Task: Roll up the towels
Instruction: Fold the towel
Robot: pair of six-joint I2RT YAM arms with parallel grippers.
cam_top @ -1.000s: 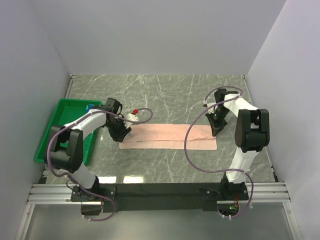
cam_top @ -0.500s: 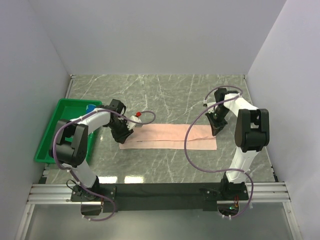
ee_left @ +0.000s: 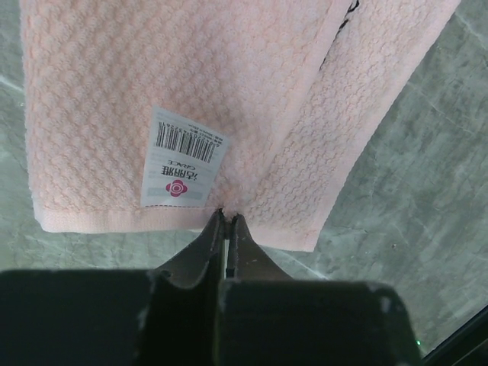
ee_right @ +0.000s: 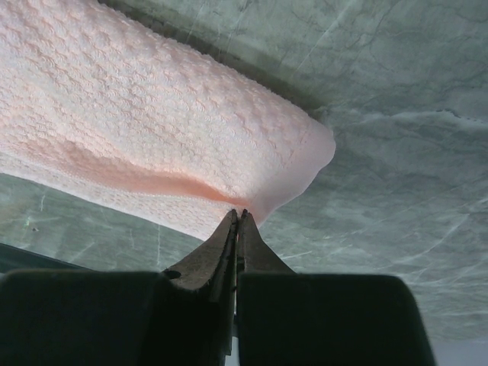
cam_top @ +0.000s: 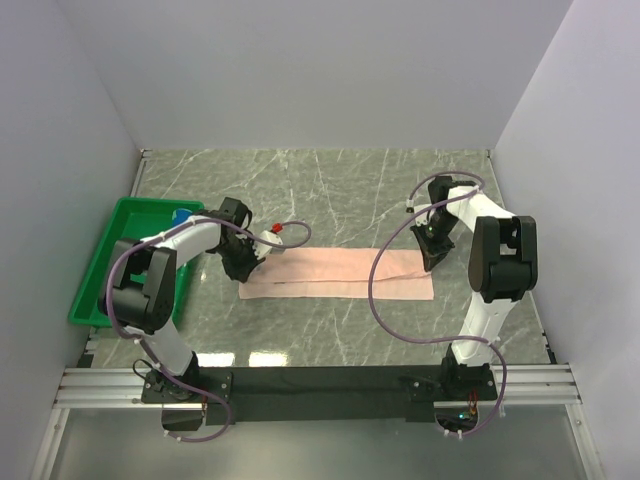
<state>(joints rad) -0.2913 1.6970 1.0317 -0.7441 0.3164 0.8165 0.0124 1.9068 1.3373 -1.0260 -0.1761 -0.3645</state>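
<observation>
A long pink towel (cam_top: 340, 272) lies folded lengthwise across the marble table. My left gripper (cam_top: 243, 268) is shut on its left end; in the left wrist view (ee_left: 226, 216) the jaws pinch the hem beside a white barcode label (ee_left: 181, 158). My right gripper (cam_top: 432, 258) is shut on the towel's right end; in the right wrist view (ee_right: 239, 213) the jaws pinch the edge, and the cloth (ee_right: 152, 130) is lifted a little off the table there.
A green tray (cam_top: 105, 262) stands at the left edge of the table with a blue thing (cam_top: 180, 213) at its far end. White walls close in the left, back and right. Purple cables loop from both arms over the table.
The left arm swung its elbow in and its gripper shifted slightly along the towel's left end. The right gripper has hardly moved.
</observation>
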